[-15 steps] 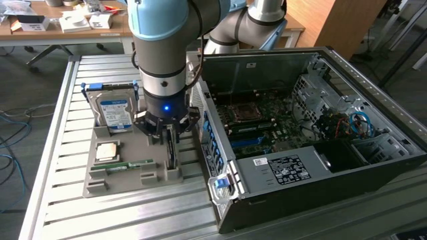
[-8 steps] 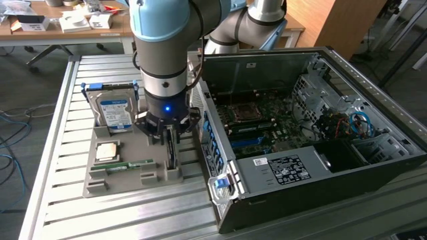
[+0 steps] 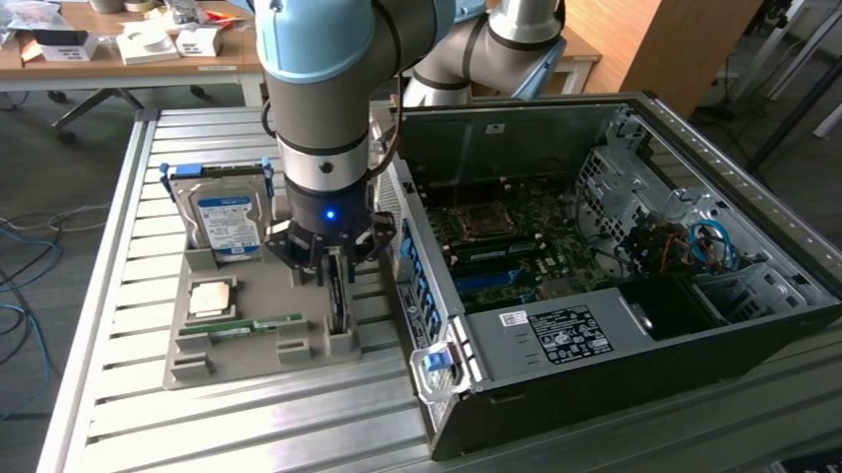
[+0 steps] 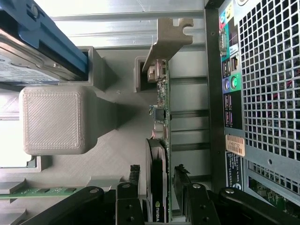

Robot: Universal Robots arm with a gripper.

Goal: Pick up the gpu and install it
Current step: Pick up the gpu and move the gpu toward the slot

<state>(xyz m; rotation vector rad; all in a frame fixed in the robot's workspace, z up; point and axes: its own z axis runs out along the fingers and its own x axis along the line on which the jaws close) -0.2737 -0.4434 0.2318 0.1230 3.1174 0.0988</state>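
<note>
Arm (image 3: 322, 108) points straight down, jaws open either side of the upright gpu (image 4: 157, 178) in its grey holder (image 3: 250, 291)

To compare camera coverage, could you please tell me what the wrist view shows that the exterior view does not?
Wrist view: the metal bracket on the gpu, and the rear ports of the case, face-on. Exterior view: the motherboard inside the open case, and the arm. Both: the gpu, the hard drive, and the open gripper straddling the card.
</note>
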